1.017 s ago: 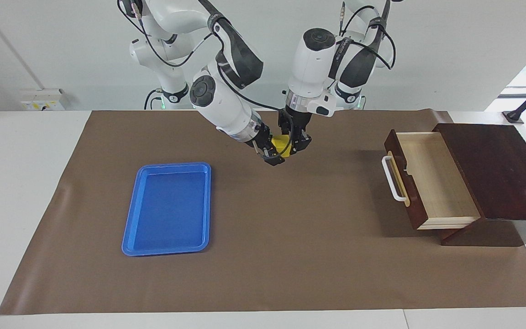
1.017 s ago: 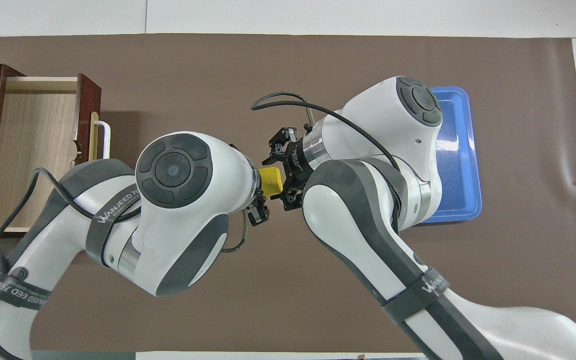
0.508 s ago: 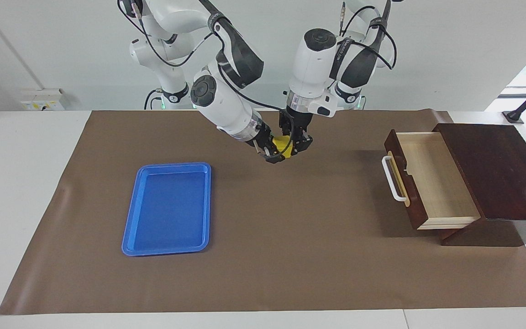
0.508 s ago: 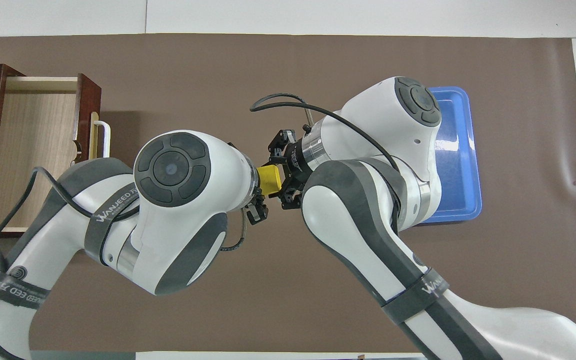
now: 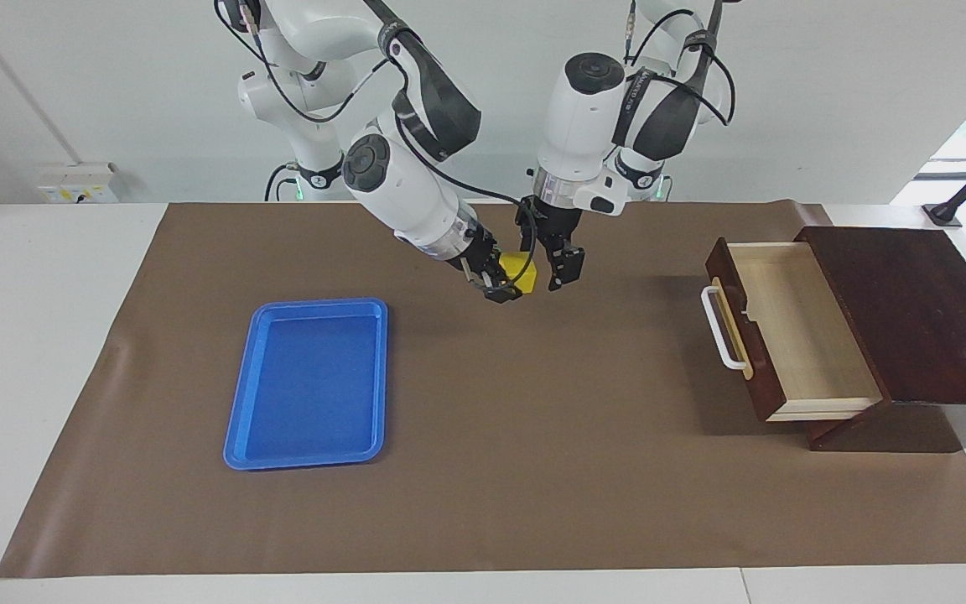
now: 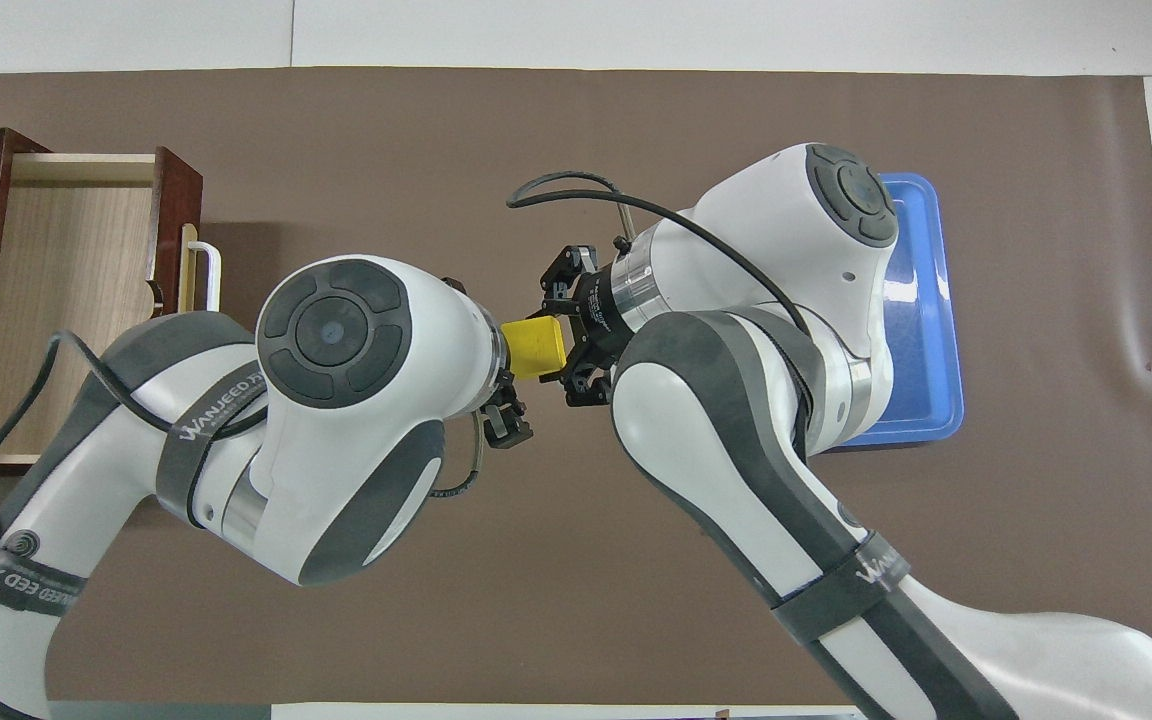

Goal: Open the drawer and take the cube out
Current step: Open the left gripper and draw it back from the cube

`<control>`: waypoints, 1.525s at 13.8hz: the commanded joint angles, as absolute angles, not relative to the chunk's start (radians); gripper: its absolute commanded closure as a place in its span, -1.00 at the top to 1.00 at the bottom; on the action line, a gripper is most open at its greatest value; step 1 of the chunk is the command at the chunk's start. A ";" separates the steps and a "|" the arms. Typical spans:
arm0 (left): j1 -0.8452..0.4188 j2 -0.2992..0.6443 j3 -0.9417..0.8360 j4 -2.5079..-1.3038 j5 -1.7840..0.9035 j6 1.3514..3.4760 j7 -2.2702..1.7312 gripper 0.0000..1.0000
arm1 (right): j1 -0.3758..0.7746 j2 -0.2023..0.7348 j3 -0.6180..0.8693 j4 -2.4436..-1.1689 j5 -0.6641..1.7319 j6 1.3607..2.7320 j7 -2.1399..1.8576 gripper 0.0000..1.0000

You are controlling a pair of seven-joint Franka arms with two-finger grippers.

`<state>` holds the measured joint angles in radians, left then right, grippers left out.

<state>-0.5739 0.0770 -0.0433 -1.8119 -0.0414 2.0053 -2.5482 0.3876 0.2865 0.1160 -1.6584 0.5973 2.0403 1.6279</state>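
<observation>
The yellow cube (image 5: 520,271) hangs in the air over the brown mat, between the blue tray and the drawer. My right gripper (image 5: 508,281) is shut on it; in the overhead view the cube (image 6: 534,347) sticks out of that gripper (image 6: 568,345). My left gripper (image 5: 552,268) is open just beside the cube, on the drawer's side, and apart from it. In the overhead view it is mostly hidden under its own wrist. The drawer (image 5: 793,327) stands pulled out of the dark wooden box (image 5: 911,310), and its pale inside (image 6: 66,290) is empty.
A blue tray (image 5: 240,403) lies empty on the mat toward the right arm's end. My right arm partly covers the blue tray (image 6: 948,330) in the overhead view. The drawer's white handle (image 5: 722,331) juts toward the middle of the table.
Only my left gripper held the cube. Now my left gripper has opened and drawn back a little toward the drawer, leaving the cube in my right gripper.
</observation>
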 commanded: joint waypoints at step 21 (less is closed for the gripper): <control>-0.368 0.018 -0.044 -1.911 -0.031 2.013 -2.204 1.00 | 0.345 0.304 0.114 -1.608 0.598 2.029 1.640 -1.00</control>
<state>-0.3823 0.0564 -0.0356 -1.8621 -0.0409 1.9865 -2.2175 0.3582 0.2887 0.1079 -1.6390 0.5979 2.0410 1.6279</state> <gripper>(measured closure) 0.000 0.432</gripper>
